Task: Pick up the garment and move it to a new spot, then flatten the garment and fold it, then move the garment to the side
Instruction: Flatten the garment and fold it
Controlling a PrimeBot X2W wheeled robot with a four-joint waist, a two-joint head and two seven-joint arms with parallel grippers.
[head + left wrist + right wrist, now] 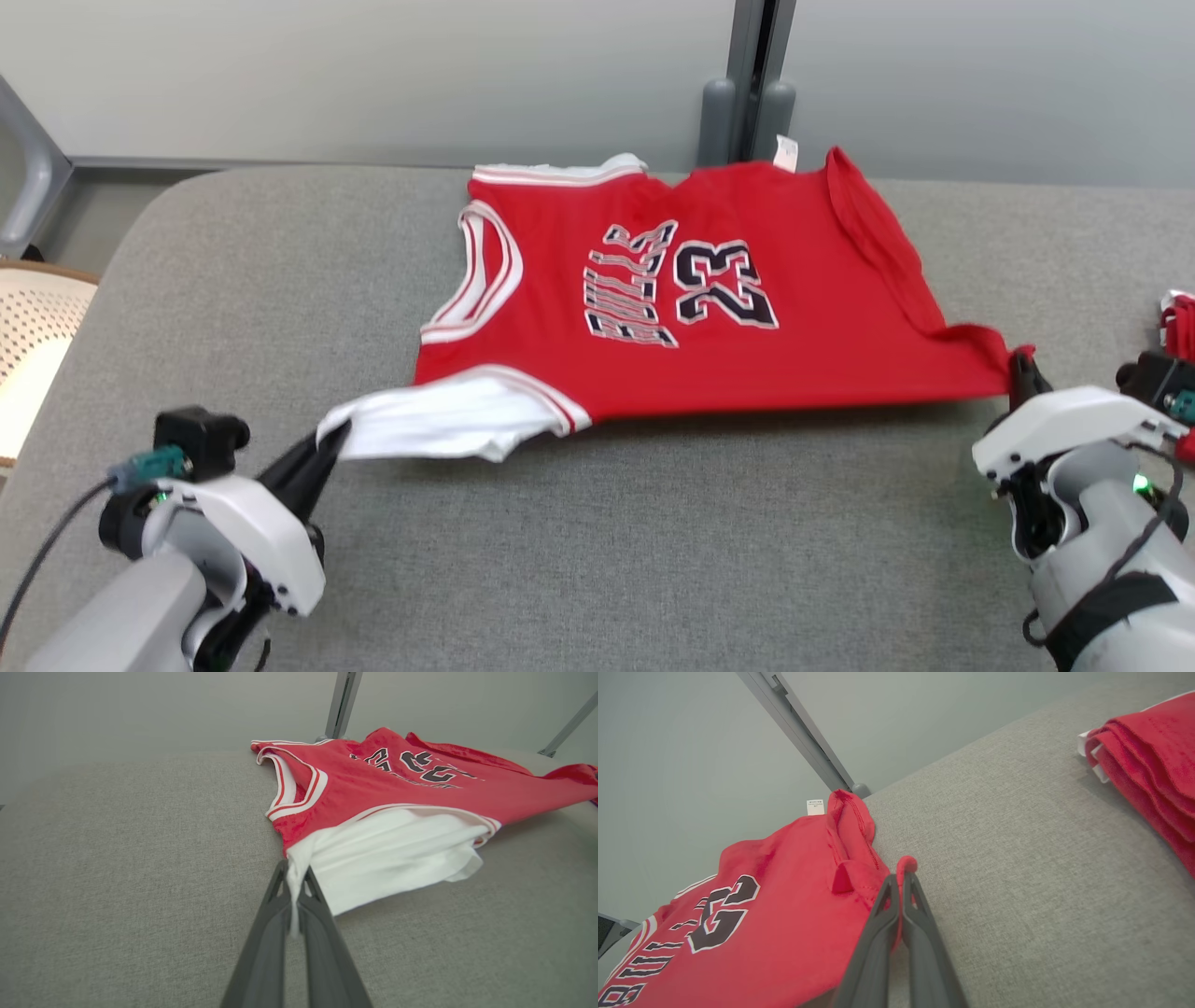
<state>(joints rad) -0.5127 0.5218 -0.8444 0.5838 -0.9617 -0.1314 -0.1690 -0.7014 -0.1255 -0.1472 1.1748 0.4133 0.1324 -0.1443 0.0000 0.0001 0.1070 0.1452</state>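
Since the white housing covers most of the right gripper (1022, 371) in head view, I go by its wrist cam: fingers (924, 952) pressed together on a red corner of the jersey (728, 345), near right. Near left, left gripper (329, 441) is likewise pinched tight on a white flap of the same jersey; its wrist cam confirms, cloth caught betw. the tips. Near edge of the jersey looks lifted betw. the 2 grippers, so its underside is hidden. The rest lies on the grey pad (653, 560), centre, "23" facing up. Count: 1 jersey, 2 grippers, 1 white label (786, 152) at its far edge. Far right, 1 folded red pile (1157, 756), cut off by frame, layers can't be counted. Far left, a pale woven thing (33, 327), cut off, can't ID. Behind, 1 grey post (752, 84) vs the wall.
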